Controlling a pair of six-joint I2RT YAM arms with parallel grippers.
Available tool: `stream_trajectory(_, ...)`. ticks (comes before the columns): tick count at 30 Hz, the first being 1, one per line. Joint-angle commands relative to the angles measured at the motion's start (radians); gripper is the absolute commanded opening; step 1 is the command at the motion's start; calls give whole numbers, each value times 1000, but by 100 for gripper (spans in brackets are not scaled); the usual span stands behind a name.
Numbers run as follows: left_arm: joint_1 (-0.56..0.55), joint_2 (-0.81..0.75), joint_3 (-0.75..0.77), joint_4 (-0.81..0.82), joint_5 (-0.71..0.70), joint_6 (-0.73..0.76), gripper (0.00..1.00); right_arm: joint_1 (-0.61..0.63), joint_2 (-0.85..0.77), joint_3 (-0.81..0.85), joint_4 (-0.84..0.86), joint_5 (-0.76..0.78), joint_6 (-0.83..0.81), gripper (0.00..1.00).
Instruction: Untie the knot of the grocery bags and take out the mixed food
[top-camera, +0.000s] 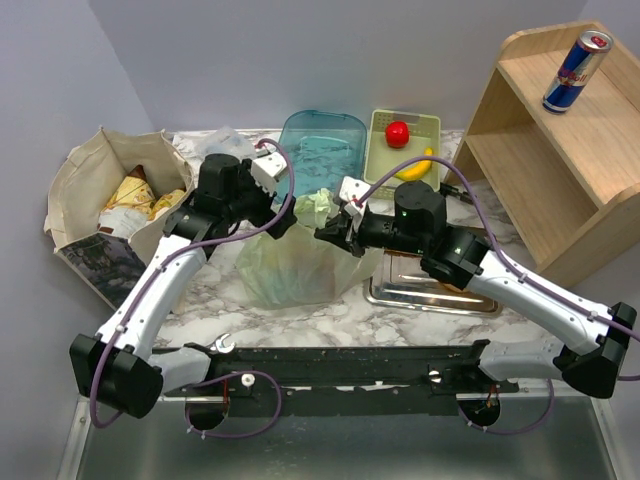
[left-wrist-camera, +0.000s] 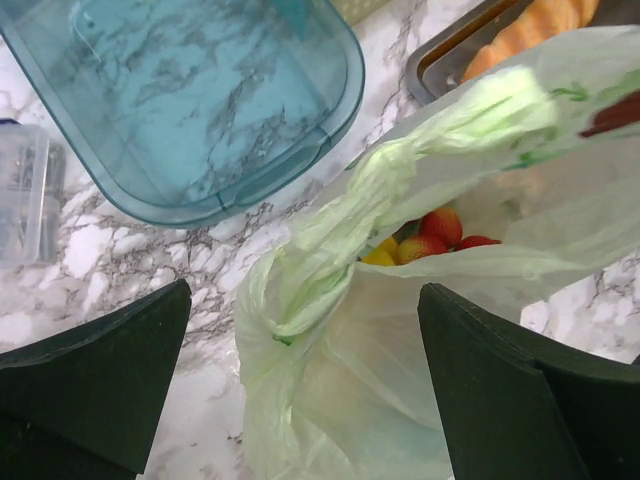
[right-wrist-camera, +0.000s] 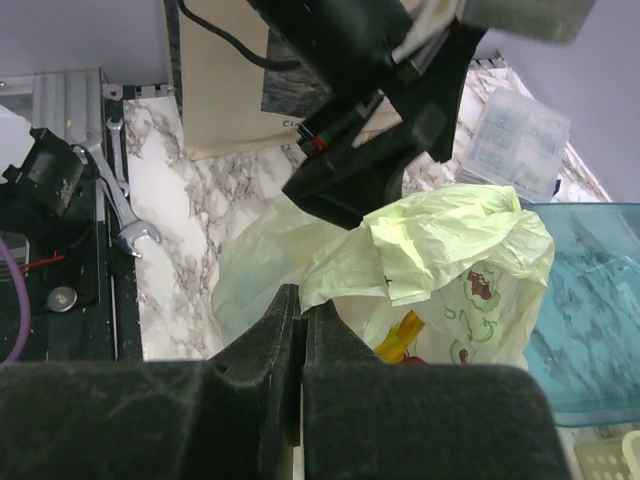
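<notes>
- Black mounting rail (top-camera: 330, 365) runs along the near edge in the top view; beyond it the pale green bag (top-camera: 290, 270) sits mid-table between the left gripper (top-camera: 280, 200) and the right gripper (top-camera: 330, 230), its knot (top-camera: 318, 205) bunched on top
- At far left the beige tote (top-camera: 75, 185) stands open with wrapped snack packs (top-camera: 135, 195) inside
- At the back, a teal tub (top-camera: 322, 145) sits beside a yellow-green basket (top-camera: 432, 130) holding a red round piece (top-camera: 398, 133) and a banana (top-camera: 415, 165)
- A drink can (top-camera: 578, 70) rests on top of the wooden shelf (top-camera: 560, 170)
- Left wrist view: the left fingers (left-wrist-camera: 100, 390) stand wide apart on either side of the bag, gripping nothing
- The twisted handle climbs up and to the right; strawberries (left-wrist-camera: 440, 230) and something yellow show in the bag's mouth
- A metal tray (left-wrist-camera: 440, 60) holds bread (left-wrist-camera: 530, 25)
- Right wrist view: the right jaws are pressed together, tips at the edge of the bag's film; whether any film is pinched cannot be told
</notes>
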Motion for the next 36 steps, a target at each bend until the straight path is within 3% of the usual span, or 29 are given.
stream_trajectory(1, -17, 87, -4, 85, -136, -19, 98, 3, -37, 3, -45, 28, -17, 1)
stream_trajectory(6, -12, 274, 124, 2, -448, -73, 98, -1, -44, 45, -96, 72, -21, 1)
stream_trajectory(8, 28, 287, 123, -14, -505, -61, 99, -7, -53, 64, -128, 93, -18, 1)
stream_trajectory(17, 253, 188, 88, -78, -293, 1, 98, -66, -148, -9, -171, 171, 12, 1)
stream_trajectory(21, 301, 159, 83, -95, -288, 40, 91, -83, -160, -10, -169, 185, 27, 1)
stream_trajectory(24, 354, 137, 100, -121, -177, 27, 79, -86, -162, -16, -155, 190, 32, 1)
stream_trajectory(28, 387, 63, 106, -146, 216, 5, 64, -89, -159, -28, -125, 209, 53, 1)
stream_trajectory(30, 385, 32, 101, -137, 330, -32, 50, -93, -155, -24, -117, 221, 69, 1)
stream_trajectory(34, 385, 18, 121, -135, 342, -76, 4, -116, -154, -15, -100, 261, 106, 1)
stream_trajectory(36, 389, 19, 149, -157, 327, -54, 0, -144, -153, -7, -99, 270, 128, 1)
